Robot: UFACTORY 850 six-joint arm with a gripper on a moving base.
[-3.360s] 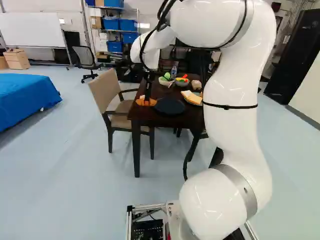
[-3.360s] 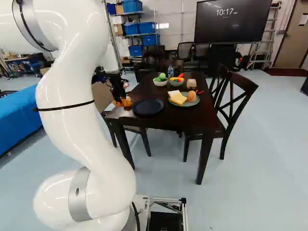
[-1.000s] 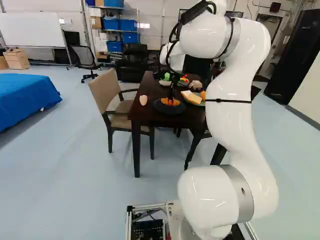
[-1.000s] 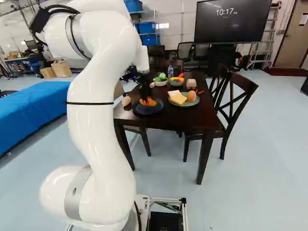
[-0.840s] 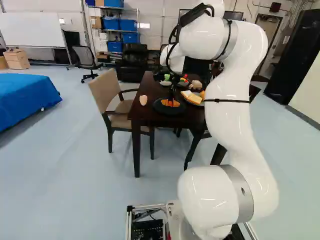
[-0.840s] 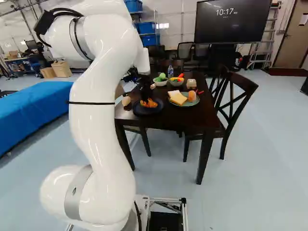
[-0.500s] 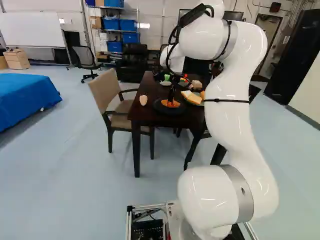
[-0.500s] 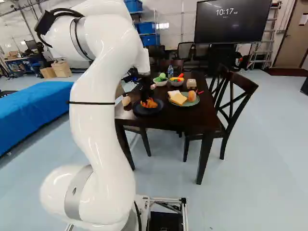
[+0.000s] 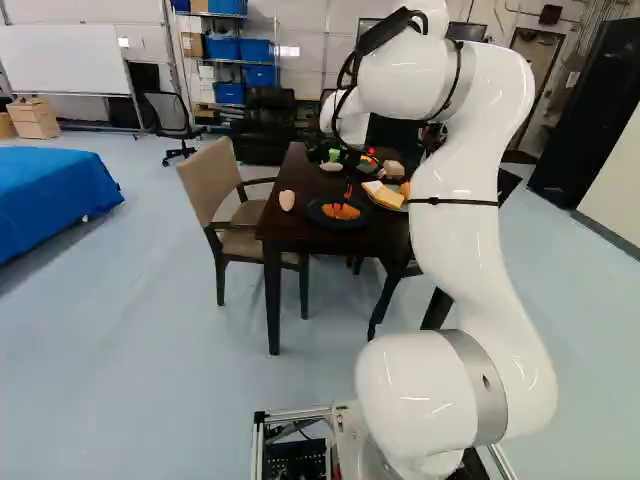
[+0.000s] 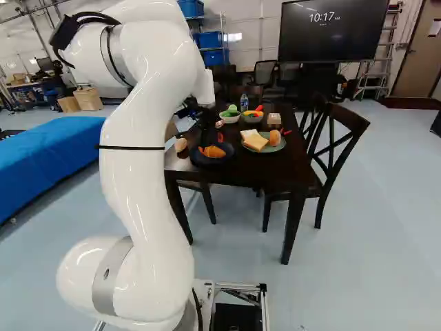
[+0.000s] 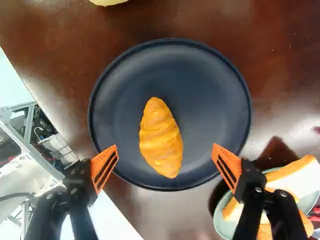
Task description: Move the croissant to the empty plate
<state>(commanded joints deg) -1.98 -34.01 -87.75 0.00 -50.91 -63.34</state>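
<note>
The croissant [image 11: 161, 137] is supported by the dark plate [image 11: 210, 100] — the gripper [image 11: 165, 156] is spread wide, presumably so nothing is dragged.

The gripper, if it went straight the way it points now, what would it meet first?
Most likely the croissant, lying on the dark plate ahead of the open gripper, though the gap between is hard to judge.

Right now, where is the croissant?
The croissant lies on the dark plate, ahead of the open gripper in the wrist view, roughly midway between its fingers' lines.
</note>
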